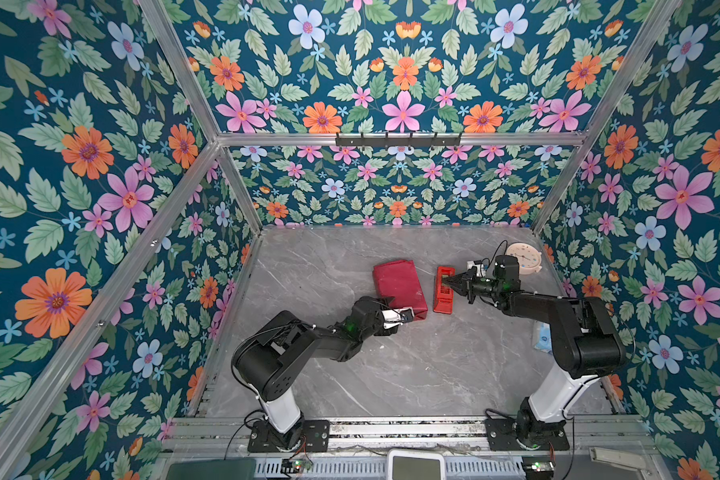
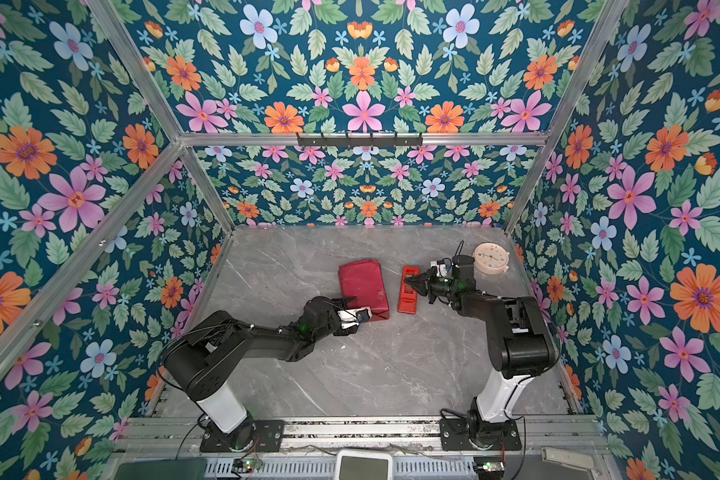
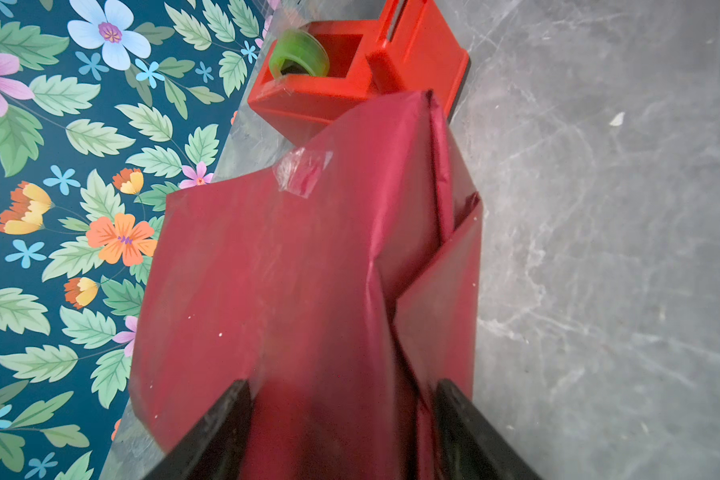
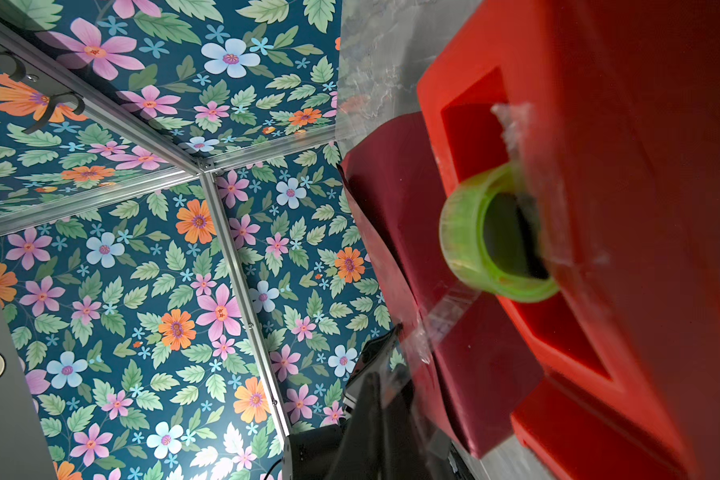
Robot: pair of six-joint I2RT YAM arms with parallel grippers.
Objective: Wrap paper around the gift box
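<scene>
Left wrist view: left gripper (image 3: 344,388) spread wide, tips over the folded paper (image 3: 308,270); right gripper (image 1: 446,284) pinched shut at tape dispenser (image 1: 442,302), hold unclear.

Left arm (image 1: 292,349) reaches low and forward toward the middle, elbow bent, wrist tipped downward, and the left gripper (image 3: 344,419) has its jaws standing well apart. Over on the other side, right arm (image 1: 558,316) stretches forward and inward, forearm close to level, right gripper (image 1: 448,285) pointing toward the middle, jaws pinched tight together
</scene>
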